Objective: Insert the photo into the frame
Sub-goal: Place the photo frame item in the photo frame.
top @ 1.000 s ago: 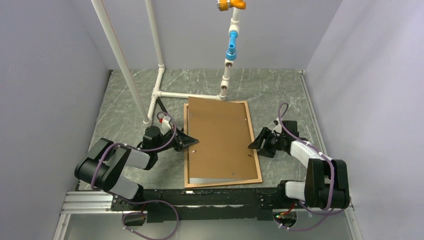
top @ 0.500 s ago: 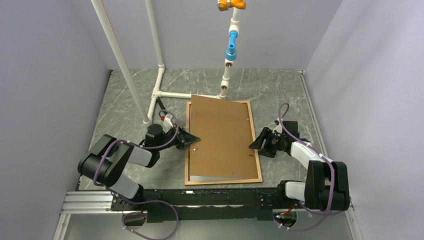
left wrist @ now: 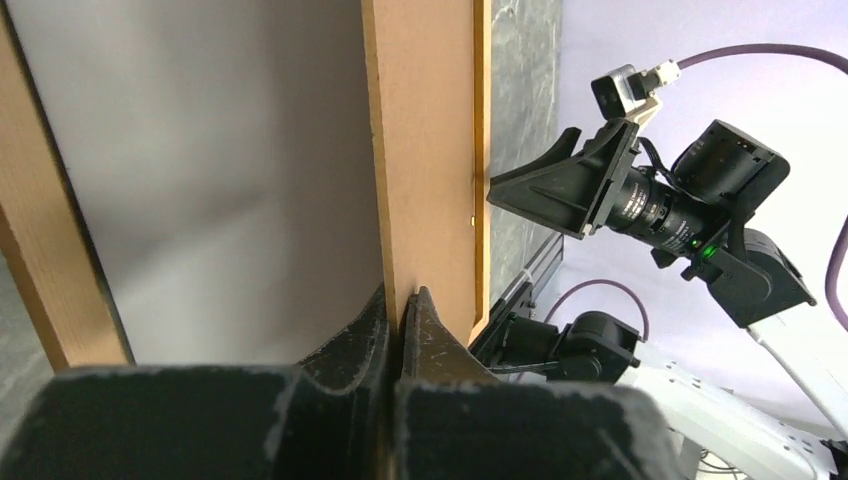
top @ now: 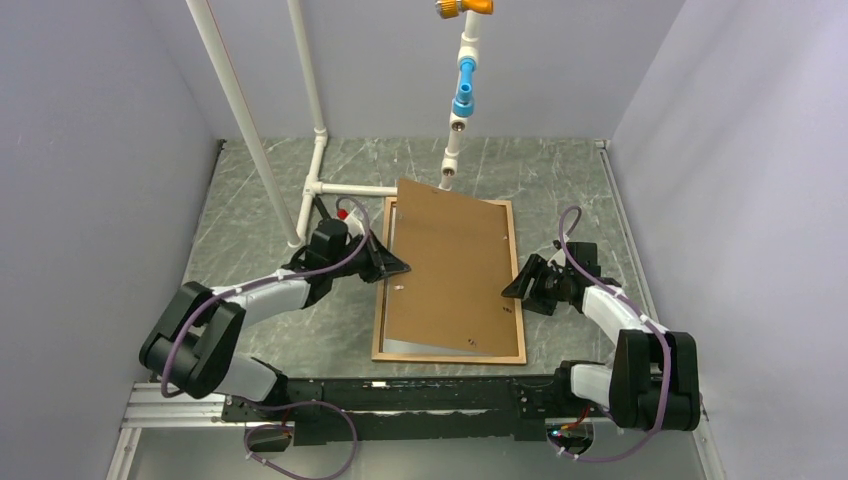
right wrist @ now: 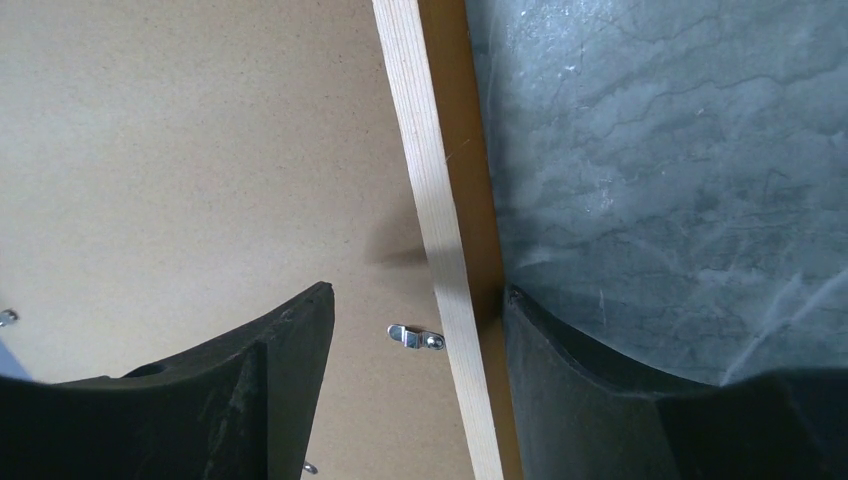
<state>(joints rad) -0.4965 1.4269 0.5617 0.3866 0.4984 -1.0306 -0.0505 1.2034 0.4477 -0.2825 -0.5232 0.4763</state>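
The left claw [left wrist: 402, 300] is pressed together on the thin left edge of the flat brown fibreboard backing board [top: 450, 270], pinching it. That edge is lifted clear of the large orange-brown wooden frame [right wrist: 440, 200], so the board is tilted. It also lies askew, with its far left corner past the frame's far rail, near the white plastic pipe stand [top: 345, 188].

Under the raised board, inside the rails, is a pale blank sheet [left wrist: 220, 180], apparently the photo with its white reverse up. A strip of it shows at the frame's near end.

The right claw [right wrist: 418, 292] is spread and straddles the frame's right rail. One finger is over the board, beside a small metal turn clip [right wrist: 415, 337]. The other is on the outer side, touching the rail's edge.

The frame lies flat on the grey marbled desk [top: 560, 180]. There is open desk to its right and beyond its far right corner, while the pipes crowd the far left.
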